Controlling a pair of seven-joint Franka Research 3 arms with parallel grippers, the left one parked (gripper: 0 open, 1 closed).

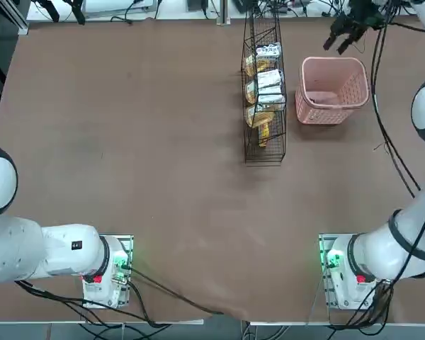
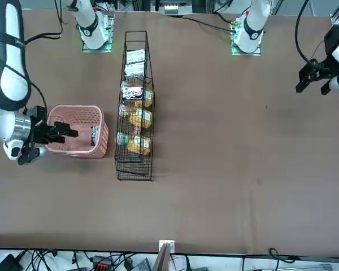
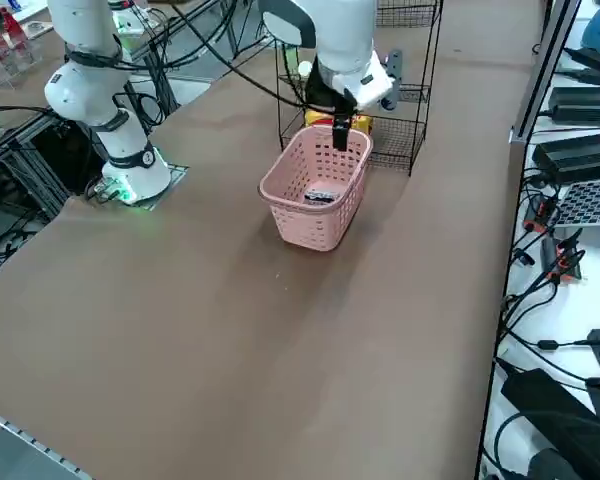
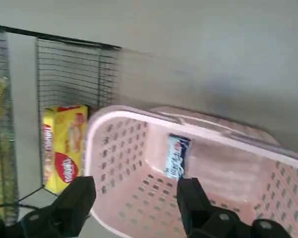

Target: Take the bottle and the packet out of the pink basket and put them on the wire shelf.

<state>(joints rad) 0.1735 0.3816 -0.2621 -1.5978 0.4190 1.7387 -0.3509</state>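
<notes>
The pink basket (image 1: 333, 91) (image 2: 76, 131) (image 3: 315, 195) stands on the table just to the right of the wire shelf (image 1: 263, 92) (image 2: 135, 107) (image 3: 405, 95). Inside it a white packet (image 2: 94, 135) (image 3: 320, 196) (image 4: 176, 156) with dark print leans against one wall. No bottle shows inside the basket. Amber bottles (image 2: 137, 117) and white packets lie on the shelf's tiers, and I cannot tell which one is the task's bottle. My right gripper (image 1: 346, 34) (image 2: 65, 132) (image 3: 340, 130) (image 4: 134, 198) hovers open above the basket's rim, with nothing between its fingers (image 4: 77, 198).
A yellow packet (image 4: 64, 146) sits on the shelf's lowest tier beside the basket. Cables trail along the table's far edge (image 1: 198, 10) behind the shelf. Electronics lie off the table (image 3: 580, 150) at its right side.
</notes>
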